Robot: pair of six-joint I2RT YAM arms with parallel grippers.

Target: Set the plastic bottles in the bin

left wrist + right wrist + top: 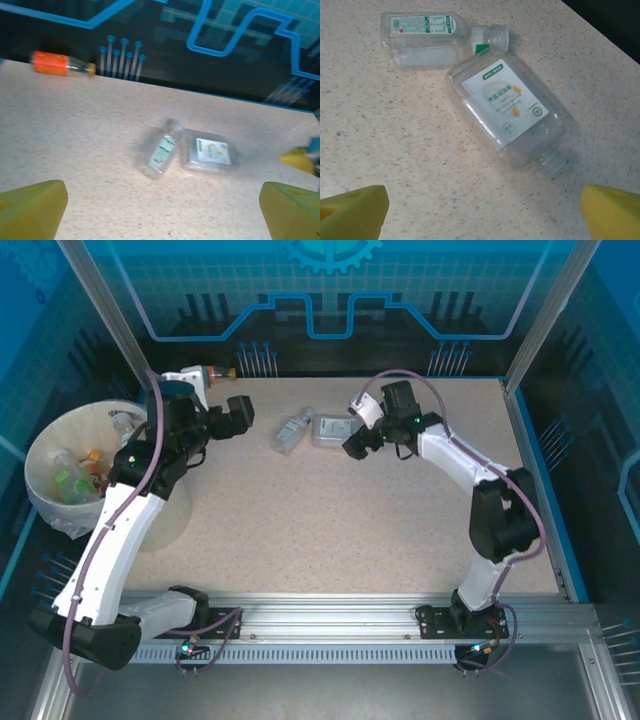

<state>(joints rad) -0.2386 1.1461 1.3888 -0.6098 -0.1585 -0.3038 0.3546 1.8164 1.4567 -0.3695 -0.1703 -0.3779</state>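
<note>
Approach to the next bottle, near the far edge of the bench (330, 530).
Both the right gripper (352, 444) and left gripper (238, 416) gape empty; the right must straddle the wide clear bottle (507, 107), clamp, and carry it to the bin (40, 452).

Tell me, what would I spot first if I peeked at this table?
A slim bottle and a wider bottle, both clear, lie side by side on the speckled table, with the open right gripper close by. On the left stands the big white bin with colourful bottles inside. An orange-labelled bottle lies alone at the far edge.
</note>
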